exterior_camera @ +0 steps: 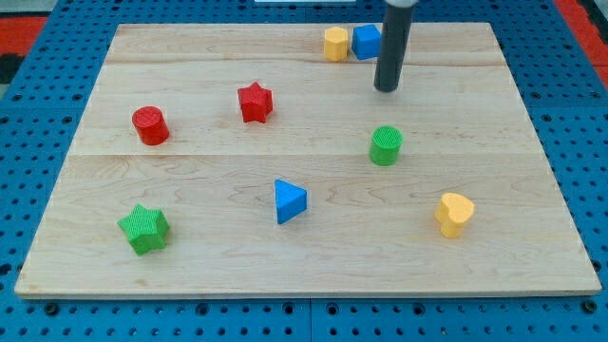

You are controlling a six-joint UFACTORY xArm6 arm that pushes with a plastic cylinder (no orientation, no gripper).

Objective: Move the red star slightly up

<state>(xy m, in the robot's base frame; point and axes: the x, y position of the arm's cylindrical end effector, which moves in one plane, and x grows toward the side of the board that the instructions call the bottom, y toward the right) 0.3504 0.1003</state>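
The red star [255, 102] lies on the wooden board [190, 57], in the upper middle-left part of the view. My tip [387, 89] is the lower end of the dark rod that comes down from the view's top. It stands well to the right of the red star, apart from it, just below the blue cube [367, 41] and above the green cylinder [386, 144]. It touches no block.
A yellow block [335, 44] sits next to the blue cube at the top. A red cylinder [150, 125] is at the left, a green star [144, 229] at the lower left, a blue triangle [289, 201] at lower middle, a yellow heart [454, 214] at the lower right.
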